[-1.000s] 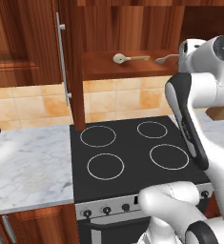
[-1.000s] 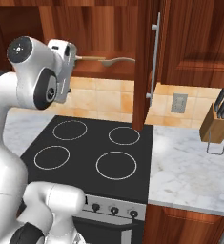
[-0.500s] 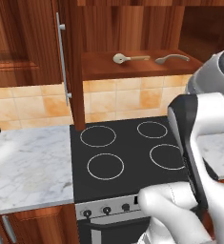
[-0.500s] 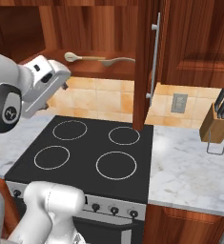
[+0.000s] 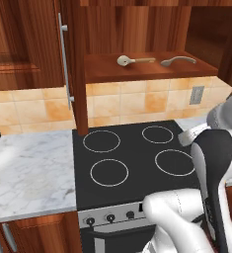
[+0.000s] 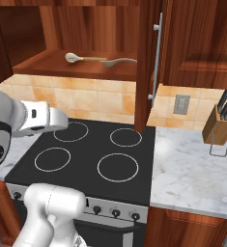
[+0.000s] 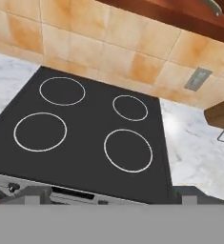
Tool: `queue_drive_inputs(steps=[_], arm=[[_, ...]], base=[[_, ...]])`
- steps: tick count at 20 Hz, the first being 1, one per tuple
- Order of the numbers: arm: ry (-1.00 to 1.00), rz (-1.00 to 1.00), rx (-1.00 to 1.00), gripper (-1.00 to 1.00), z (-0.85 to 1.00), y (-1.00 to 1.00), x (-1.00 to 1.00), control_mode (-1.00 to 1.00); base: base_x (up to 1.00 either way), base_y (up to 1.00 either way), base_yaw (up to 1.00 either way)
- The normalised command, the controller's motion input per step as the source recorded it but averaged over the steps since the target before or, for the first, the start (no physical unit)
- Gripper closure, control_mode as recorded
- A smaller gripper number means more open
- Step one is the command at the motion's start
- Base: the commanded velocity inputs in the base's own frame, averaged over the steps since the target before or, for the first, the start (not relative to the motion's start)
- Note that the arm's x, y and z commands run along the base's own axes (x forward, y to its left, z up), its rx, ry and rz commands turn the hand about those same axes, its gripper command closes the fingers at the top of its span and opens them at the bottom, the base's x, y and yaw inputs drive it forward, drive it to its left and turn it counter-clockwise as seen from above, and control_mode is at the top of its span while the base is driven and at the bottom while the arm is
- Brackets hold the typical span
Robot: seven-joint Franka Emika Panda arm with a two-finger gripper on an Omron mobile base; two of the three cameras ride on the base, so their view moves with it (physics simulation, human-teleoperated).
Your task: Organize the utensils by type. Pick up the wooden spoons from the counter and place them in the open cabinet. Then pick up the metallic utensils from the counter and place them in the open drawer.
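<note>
On the cabinet (image 5: pixel 147 69) shelf both wooden spoons (image 5: pixel 134 61) lie handles rightward; the gripper (image 7: pixel 108 193), jaws spread and empty, looks down over the stovetop (image 7: pixel 85 138).

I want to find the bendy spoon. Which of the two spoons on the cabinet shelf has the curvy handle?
The spoon nearer the tall open door: this curvy spoon has a wavy handle. The other spoon, out by the shelf's open end, has a straight handle.
</note>
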Motion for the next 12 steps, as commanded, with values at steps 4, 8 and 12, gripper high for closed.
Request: queue_drive_inputs(steps=[4, 8, 12], arm=[[-0.02, -0.25, 0.39, -1.0, -0.76, 0.05, -0.32, -1.0], [0.05, -0.34, 0.26, -1.0, -0.55, 0.06, -0.15, -1.0], [0.02, -0.32, 0.21, -1.0, -0.32, 0.02, -0.08, -1.0]], base=[[0.0, 0.0, 0.0], [0.0, 0.0, 0.0], [0.0, 0.0, 0.0]])
